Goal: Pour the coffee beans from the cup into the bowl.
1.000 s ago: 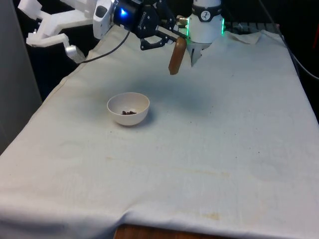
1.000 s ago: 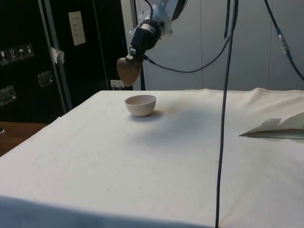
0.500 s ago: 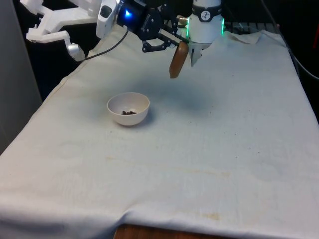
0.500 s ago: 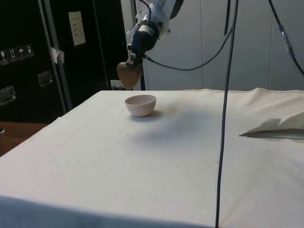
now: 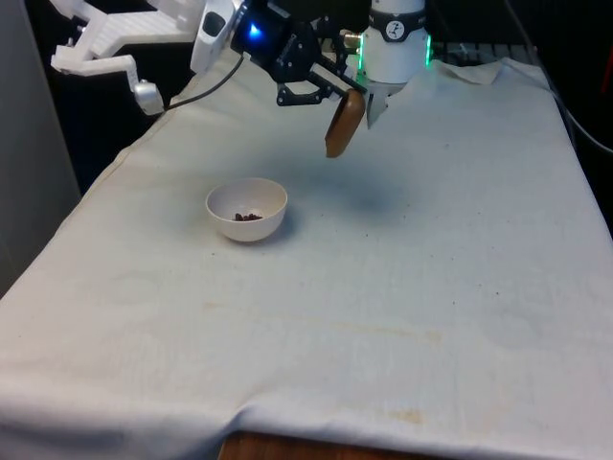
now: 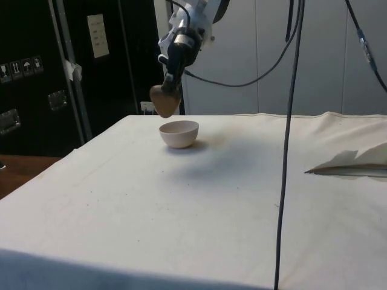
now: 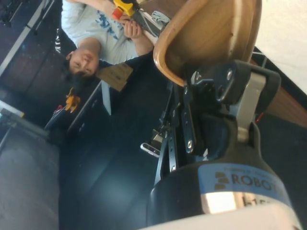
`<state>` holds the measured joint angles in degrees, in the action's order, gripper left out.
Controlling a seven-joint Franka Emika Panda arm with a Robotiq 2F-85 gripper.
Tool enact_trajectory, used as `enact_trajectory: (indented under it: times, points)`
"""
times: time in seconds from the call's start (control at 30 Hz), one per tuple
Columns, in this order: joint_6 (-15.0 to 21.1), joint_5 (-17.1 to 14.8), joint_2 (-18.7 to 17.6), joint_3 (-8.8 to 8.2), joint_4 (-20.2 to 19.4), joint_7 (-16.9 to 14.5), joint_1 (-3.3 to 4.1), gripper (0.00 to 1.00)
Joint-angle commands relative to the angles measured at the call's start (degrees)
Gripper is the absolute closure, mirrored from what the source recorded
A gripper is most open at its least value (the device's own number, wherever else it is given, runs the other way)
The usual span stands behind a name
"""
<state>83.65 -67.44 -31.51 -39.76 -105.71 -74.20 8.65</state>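
The white bowl [image 5: 247, 209] sits on the tablecloth [image 5: 402, 287] with a few coffee beans [image 5: 249, 217] already at its bottom. To the right of the bowl, raised well above the cloth, the gripper [image 5: 330, 88] pinches the rim of the brown wooden cup [image 5: 344, 123], which hangs tipped on its side. Away from the table, a person [image 7: 96, 33] sits. Any beans left in the tipped cup would likely miss the bowl and scatter on the cloth.
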Motion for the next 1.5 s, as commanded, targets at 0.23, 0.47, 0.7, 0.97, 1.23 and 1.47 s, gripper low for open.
enact_trajectory:
  times: [0.23,0.47,0.7,0.97,1.23,1.47]
  points:
    - [3.90,2.18,1.26,0.69,-0.97,0.29,0.86,0.99]
    - [6.13,3.90,1.95,1.89,-1.49,0.40,0.80,0.99]
    - [8.31,5.56,2.46,2.92,-1.78,0.52,0.86,0.99]
    - [11.12,7.73,3.21,4.53,-2.35,0.86,0.80,0.99]
    - [13.52,9.45,4.18,6.19,-3.32,1.32,0.80,0.99]
    - [15.76,10.83,5.10,7.68,-4.30,1.83,0.80,0.99]
